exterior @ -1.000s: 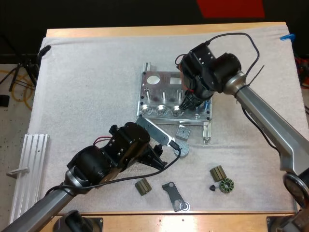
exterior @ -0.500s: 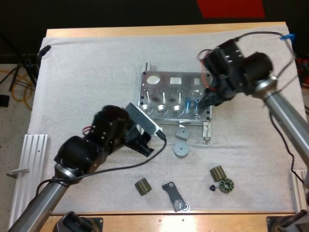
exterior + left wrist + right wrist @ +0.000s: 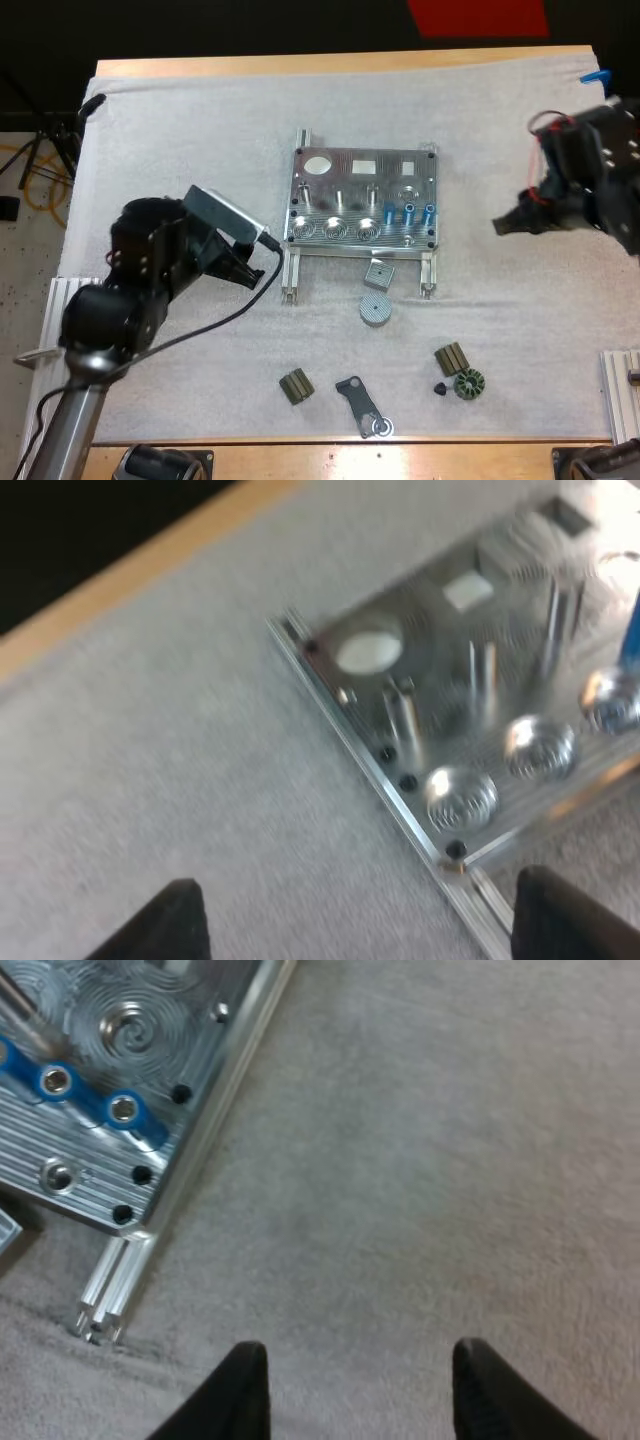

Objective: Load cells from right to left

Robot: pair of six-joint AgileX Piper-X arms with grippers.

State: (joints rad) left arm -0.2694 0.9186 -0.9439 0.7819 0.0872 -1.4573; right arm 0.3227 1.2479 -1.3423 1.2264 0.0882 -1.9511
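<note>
We've just backed our right hand and left hand off, both spread open and empty, leaving three bright blue cylindrical cells standing in the silver metal fixture between them, so loading's moving along.

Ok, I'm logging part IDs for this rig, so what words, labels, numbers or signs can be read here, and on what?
None can be read.
The metal fixture shows only machined holes and swirl marks, no lettering.
The blue cylinders and the small dark parts carry no legible marking.
</note>
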